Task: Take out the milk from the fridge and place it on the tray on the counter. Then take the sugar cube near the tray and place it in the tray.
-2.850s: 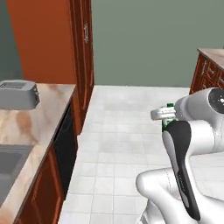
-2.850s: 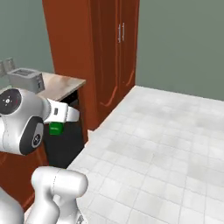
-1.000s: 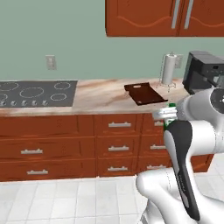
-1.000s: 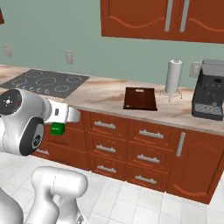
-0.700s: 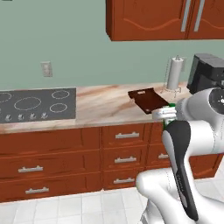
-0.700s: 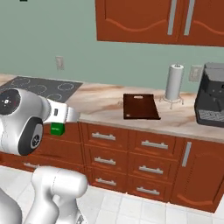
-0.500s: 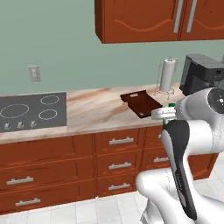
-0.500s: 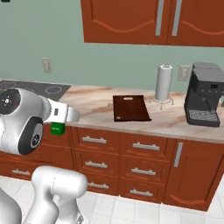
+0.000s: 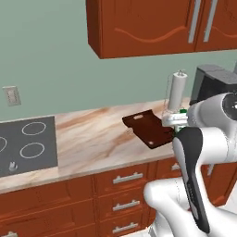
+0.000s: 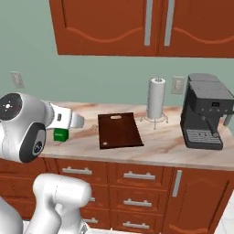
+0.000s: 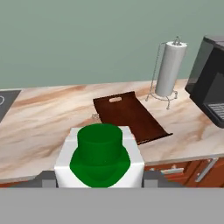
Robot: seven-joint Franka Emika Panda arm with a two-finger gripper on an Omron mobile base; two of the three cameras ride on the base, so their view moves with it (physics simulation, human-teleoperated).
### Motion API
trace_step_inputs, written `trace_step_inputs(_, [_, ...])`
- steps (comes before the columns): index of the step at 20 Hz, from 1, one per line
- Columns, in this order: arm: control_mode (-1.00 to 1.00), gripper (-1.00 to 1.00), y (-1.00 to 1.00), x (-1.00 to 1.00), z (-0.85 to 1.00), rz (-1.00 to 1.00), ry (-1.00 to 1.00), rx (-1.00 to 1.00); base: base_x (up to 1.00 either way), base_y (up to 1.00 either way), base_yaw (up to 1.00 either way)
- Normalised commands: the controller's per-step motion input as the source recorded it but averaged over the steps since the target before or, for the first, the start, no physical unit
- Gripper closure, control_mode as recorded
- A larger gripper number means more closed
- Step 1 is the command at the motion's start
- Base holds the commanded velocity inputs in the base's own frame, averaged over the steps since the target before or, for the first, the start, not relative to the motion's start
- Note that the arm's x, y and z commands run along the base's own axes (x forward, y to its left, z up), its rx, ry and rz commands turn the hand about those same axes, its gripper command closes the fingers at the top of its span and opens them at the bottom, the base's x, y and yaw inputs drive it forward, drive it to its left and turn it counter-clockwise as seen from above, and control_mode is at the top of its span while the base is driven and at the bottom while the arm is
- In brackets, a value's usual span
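The small white milk bottle with its green cap (image 11: 100, 156) sits between the gripper (image 11: 100, 177) jaws, held at its sides, at 6 o'clock in the hand view and well short of the counter's front edge. In the right base view its green band (image 10: 60, 134) shows just under the white wrist, at 9 o'clock.

The flat dark brown rectangular tray (image 10: 119, 130) lies on the beige marble-look counter with orange-brown veins (image 10: 160, 148), its slot handle toward the wall and its near short edge close to the counter's front lip. The tiny pale sugar cube (image 11: 94, 117) rests on the counter just beside the tray's far left corner, at about 10 o'clock from the tray's middle; whether it touches the tray's edge I cannot tell.

At 2 o'clock from the tray stands a tall white paper-towel roll on a wire stand (image 10: 156, 98), near but apart from it. Further right, at 3 o'clock, is a black coffee machine (image 10: 204, 118). Left of the tray runs a broad bare stretch of counter up to the grey stovetop (image 9: 27, 147).
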Motion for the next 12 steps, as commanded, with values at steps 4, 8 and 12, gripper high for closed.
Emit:
trace_step_inputs(4, [1.00, 1.00, 0.00, 0.00, 0.00, 0.00, 0.00, 0.00, 0.73, -0.59, 0.06])
trace_step_inputs(8, [1.00, 1.00, 0.00, 0.00, 0.00, 0.00, 0.00, 0.00, 0.21, -0.48, 0.13])
trace_step_inputs(12, [1.00, 1.00, 0.00, 0.00, 0.00, 0.00, 0.00, 0.00, 0.59, 0.16, 0.09])
